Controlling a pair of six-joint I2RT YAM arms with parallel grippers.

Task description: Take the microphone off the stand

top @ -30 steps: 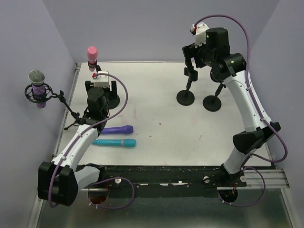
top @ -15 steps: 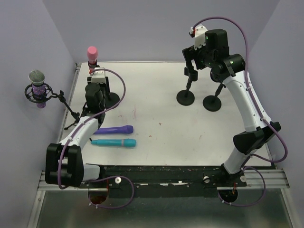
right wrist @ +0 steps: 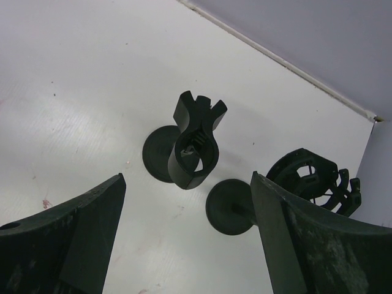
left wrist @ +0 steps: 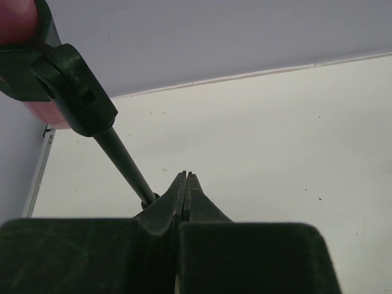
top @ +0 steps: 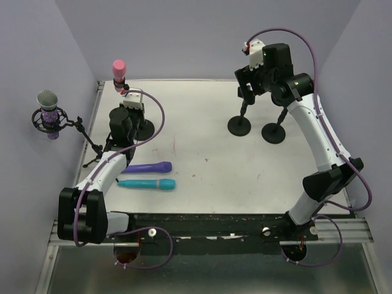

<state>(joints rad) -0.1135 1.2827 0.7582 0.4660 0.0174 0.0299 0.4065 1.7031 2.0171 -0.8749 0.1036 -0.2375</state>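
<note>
The table (top: 208,159) is matt white; the stand clip (left wrist: 76,92) seems smooth plastic.

The left pincer (left wrist: 185,176) was fully shut, its arm stretched forward. The right pincer (right wrist: 187,180) gaped wide, pointing down from a raised arm.

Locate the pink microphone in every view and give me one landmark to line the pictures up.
Top external: the pink microphone is at the table's far left corner.
Left wrist: it is in the top left corner, held in the stand's black clip.
Right wrist: it is not in this view.
Shared landmark: the table's far edge, where it meets the purple wall.
</note>
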